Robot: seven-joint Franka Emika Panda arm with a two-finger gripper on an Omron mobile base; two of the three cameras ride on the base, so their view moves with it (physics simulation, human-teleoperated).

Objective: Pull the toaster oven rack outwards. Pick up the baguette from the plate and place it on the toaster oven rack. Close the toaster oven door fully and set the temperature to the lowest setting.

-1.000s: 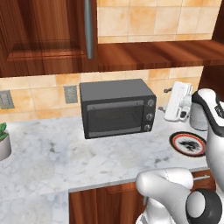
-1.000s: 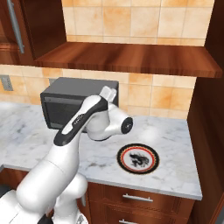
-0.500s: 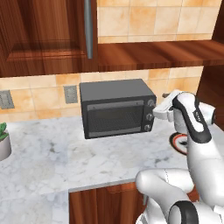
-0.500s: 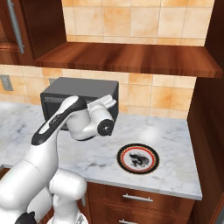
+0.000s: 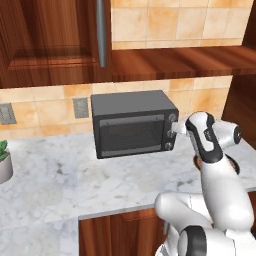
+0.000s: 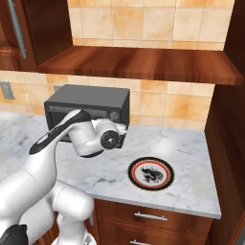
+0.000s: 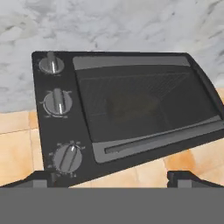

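The dark grey toaster oven (image 5: 132, 125) (image 6: 88, 103) stands on the marble counter with its door (image 7: 140, 105) shut. Through the dark glass I see faint mesh lines of the rack (image 7: 131, 83) and a dim tan shape, likely the baguette (image 7: 131, 105). My gripper (image 5: 177, 131) (image 6: 123, 133) (image 7: 113, 179) hovers just in front of the oven's right side, by the column of three knobs (image 7: 57, 101), touching none. It is open, its tips wide apart with nothing between them. The plate (image 6: 150, 173) lies bare on the counter to the right.
A wooden shelf (image 6: 143, 64) hangs over the oven and a tall wooden panel (image 6: 229, 143) closes the counter's right end. Wall outlets (image 5: 80, 107) sit left of the oven, and a potted plant (image 5: 4, 165) stands at the far left.
The arm has swung left from above the counter to the oven's knob side. The gripper stayed open.
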